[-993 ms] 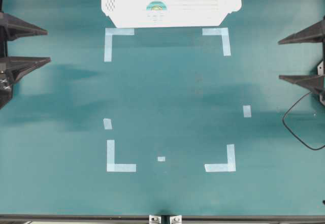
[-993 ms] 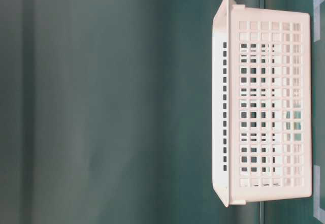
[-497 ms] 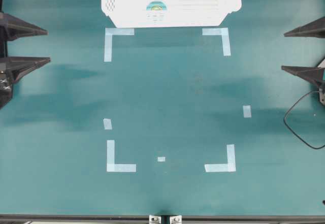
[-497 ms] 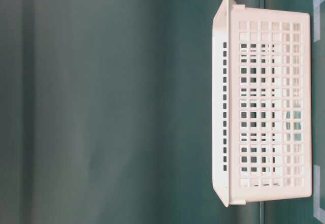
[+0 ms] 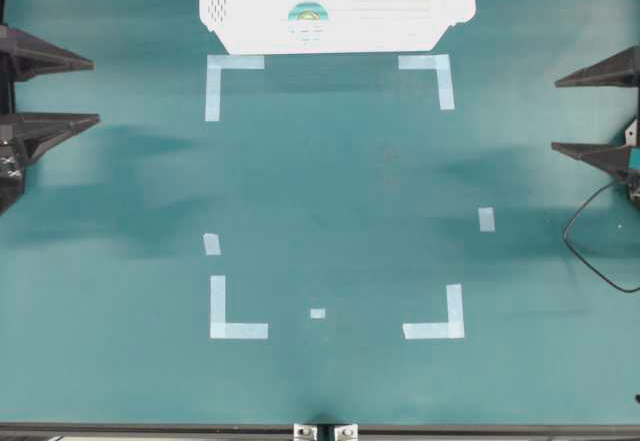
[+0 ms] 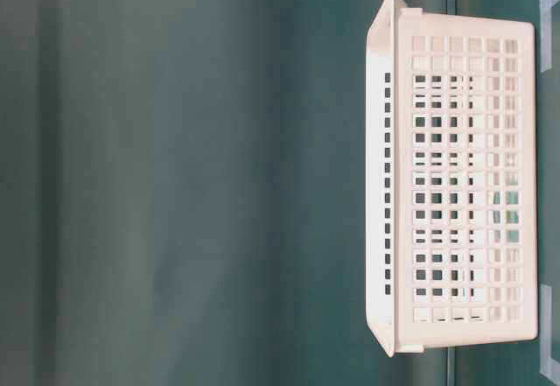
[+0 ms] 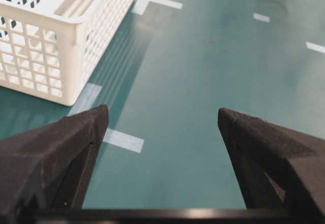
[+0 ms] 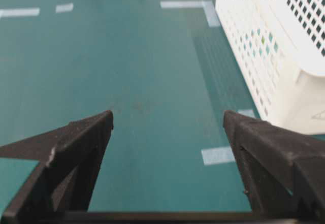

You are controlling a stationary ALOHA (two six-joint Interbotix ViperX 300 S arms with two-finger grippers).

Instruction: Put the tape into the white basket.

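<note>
- A green tabletop (image 5: 330,181) carries pale corner marks (image 5: 235,319) and a black cable (image 5: 590,251) at its right edge.
- The white basket (image 5: 230,1) stands at the far edge, behind the marks.
- The tape (image 5: 308,12) lies inside the basket, on its ridged floor.
- The left tool (image 5: 70,89) stands wide apart, holding nothing, at the left edge.
- The right tool (image 5: 575,114) is likewise spread wide and empty, at the right edge.

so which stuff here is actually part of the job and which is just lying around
Part of the job:
- tape, already lying in the basket
- white basket

Just lying about:
- pale corner marks stuck to the green surface
- black cable at the right edge
</note>
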